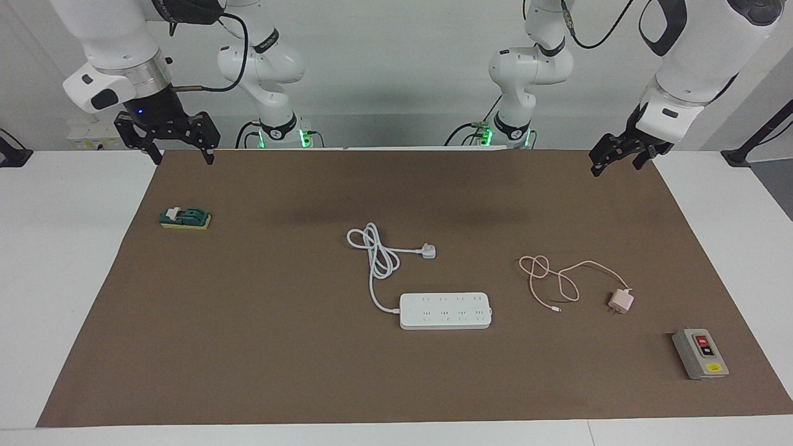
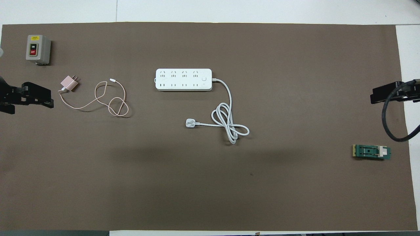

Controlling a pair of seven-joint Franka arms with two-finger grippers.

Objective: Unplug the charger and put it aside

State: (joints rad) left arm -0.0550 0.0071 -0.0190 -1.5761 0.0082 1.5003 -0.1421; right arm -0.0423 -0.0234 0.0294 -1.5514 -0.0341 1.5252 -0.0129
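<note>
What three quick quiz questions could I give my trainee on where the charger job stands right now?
1. True or false: the charger is plugged into the power strip.
2. Which thing lies nearest the charger? A) grey switch box B) green block C) white three-pin plug
3. Fill in: both the left pincer and the right pincer hold ____.

Key: 1) false, it lies loose on the brown mat, toward the left arm's end; 2) A; 3) nothing, both open well above the mat's left and right ends.
</note>
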